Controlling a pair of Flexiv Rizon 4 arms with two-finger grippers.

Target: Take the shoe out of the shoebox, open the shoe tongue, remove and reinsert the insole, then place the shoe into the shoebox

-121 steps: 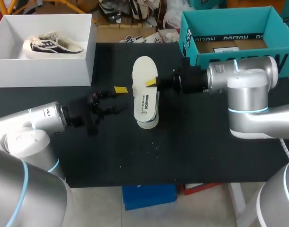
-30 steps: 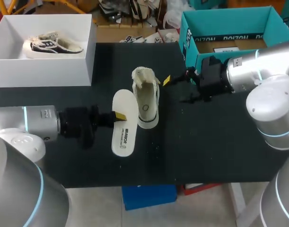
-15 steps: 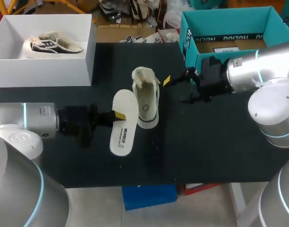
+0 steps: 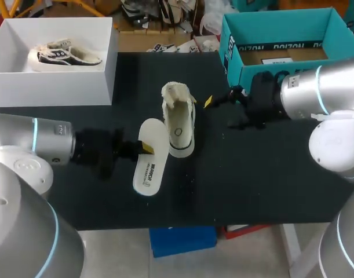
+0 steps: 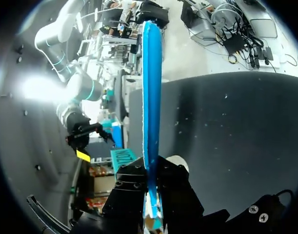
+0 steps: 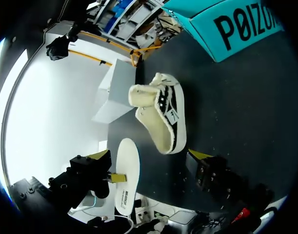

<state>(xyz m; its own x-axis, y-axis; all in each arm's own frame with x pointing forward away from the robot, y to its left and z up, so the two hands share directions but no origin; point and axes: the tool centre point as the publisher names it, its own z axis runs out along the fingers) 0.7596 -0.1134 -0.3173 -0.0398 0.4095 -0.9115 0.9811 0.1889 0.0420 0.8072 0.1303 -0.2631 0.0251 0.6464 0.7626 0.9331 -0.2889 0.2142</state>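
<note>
The matte black surface (image 4: 252,174) carries a white open cardboard box (image 4: 110,69) at its far left corner, with a dark-and-cream sneaker (image 4: 64,55) lying inside. A teal cardboard shoebox (image 4: 281,26) sits at the far right corner. Near the middle, outside both boxes, the cream fleece-lined shoe (image 4: 178,124) stands on its sole with its opening facing up.

The shoebox has bold black lettering on its side. The white foam insole (image 4: 148,165) bears a line of dark print, and the right wrist view shows a small white tag on the shoe's side.

The left tool (image 4: 143,147) pinches the insole by its edge, just beside the shoe (the left wrist view shows the blue underside edge-on between the fingers). The right tool (image 4: 217,112) hangs near the shoe's other side, apart from it, fingers spread and holding nothing.
</note>
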